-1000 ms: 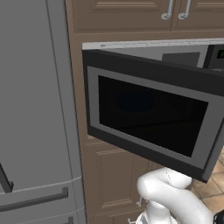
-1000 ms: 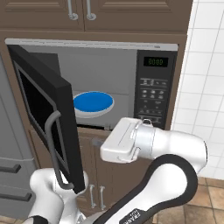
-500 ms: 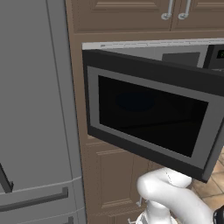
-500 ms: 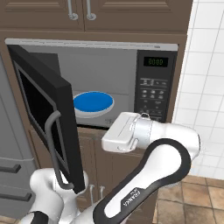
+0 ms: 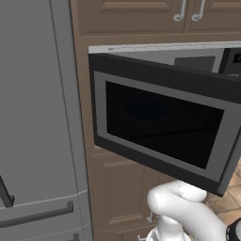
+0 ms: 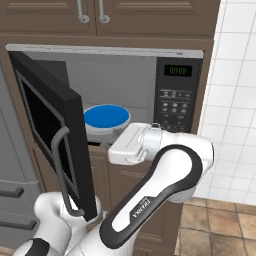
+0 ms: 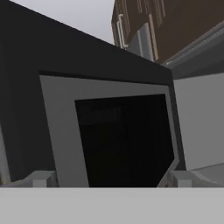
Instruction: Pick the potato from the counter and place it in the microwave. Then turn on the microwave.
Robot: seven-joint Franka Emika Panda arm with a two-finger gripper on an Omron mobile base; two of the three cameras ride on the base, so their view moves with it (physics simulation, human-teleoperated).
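Note:
The microwave (image 6: 177, 100) stands open, its grey-framed glass door (image 6: 50, 125) swung out to the left. In the left base view the door (image 5: 160, 127) is seen from outside. A blue plate (image 6: 106, 117) lies inside the cavity. My gripper (image 6: 106, 146) hangs just below the cavity's front edge and points left at the inner face of the door. In the hand view that door face (image 7: 122, 135) is close ahead, and my gripper (image 7: 111, 178) is open, fingertips (image 7: 41, 178) wide apart with nothing between them. The potato is hidden and the counter is out of view.
A tall grey fridge (image 5: 37, 117) stands left of the microwave. Brown cabinets (image 6: 100, 15) sit above and below it. A white tiled wall (image 6: 235, 100) is on the right, over a brown tiled floor (image 6: 215, 225). The door's curved handle (image 6: 62, 170) juts toward my arm.
My hand has moved up and in toward the microwave's cavity, and slightly left. The jaws stay open, and the door and plate have not moved.

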